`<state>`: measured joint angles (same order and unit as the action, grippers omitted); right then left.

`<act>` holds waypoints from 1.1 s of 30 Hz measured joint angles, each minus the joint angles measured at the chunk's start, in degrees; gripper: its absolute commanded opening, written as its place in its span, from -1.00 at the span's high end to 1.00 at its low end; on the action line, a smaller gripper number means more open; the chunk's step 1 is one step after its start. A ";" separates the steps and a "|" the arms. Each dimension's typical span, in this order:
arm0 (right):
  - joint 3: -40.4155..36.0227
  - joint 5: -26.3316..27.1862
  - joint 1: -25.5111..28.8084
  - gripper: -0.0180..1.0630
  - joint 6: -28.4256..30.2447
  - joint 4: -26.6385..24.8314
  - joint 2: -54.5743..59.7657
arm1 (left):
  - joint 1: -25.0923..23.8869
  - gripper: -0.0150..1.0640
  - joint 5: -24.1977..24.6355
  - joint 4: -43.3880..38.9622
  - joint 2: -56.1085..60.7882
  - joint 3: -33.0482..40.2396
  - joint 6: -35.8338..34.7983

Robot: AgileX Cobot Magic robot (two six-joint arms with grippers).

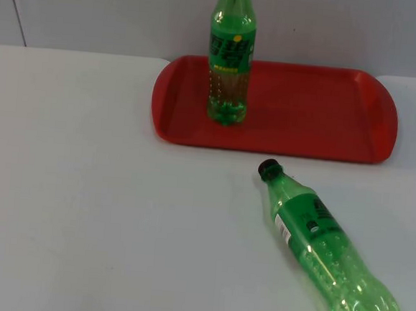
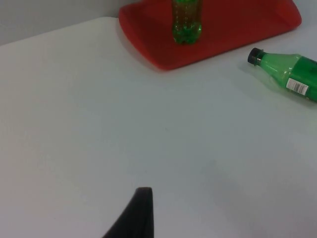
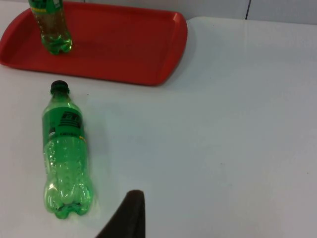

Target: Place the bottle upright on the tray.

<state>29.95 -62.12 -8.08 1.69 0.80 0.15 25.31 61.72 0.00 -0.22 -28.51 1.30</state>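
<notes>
Lying on its side on the table (image 1: 83, 189) just before the red tray (image 1: 305, 113), the fallen bottle (image 1: 326, 255) could roll away under a glancing grasp, or topple the upright bottle (image 1: 231, 56); I cannot tell either pincer's state.

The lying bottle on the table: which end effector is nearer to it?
Right. The lying bottle sits well below the right end effector's fingertip, off to one side. From the left end effector's fingertip the bottle lies far across the table.
</notes>
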 measured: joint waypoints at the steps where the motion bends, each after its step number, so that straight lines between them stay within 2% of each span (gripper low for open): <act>1: 0.00 0.00 0.00 -0.98 0.00 0.00 0.00 | 0.00 -0.90 0.00 0.00 0.00 0.00 0.00; 5: 0.25 0.12 0.00 -0.98 0.00 -0.80 1.27 | 0.00 -0.90 0.00 0.00 0.00 0.00 0.00; 13: 4.34 2.69 0.00 -0.98 0.00 -2.32 11.45 | 0.00 -0.90 0.00 0.00 0.00 0.00 0.00; 23: 11.23 3.57 0.00 -0.98 0.00 -5.15 32.90 | 0.00 -0.90 0.00 0.00 0.00 0.00 0.00; 33: 18.34 4.05 0.00 -0.98 0.28 -5.27 50.99 | 0.00 -0.90 0.00 0.00 0.00 0.00 0.00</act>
<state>48.29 -58.08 -8.08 1.97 -4.47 51.14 25.31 61.72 0.00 -0.22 -28.51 1.30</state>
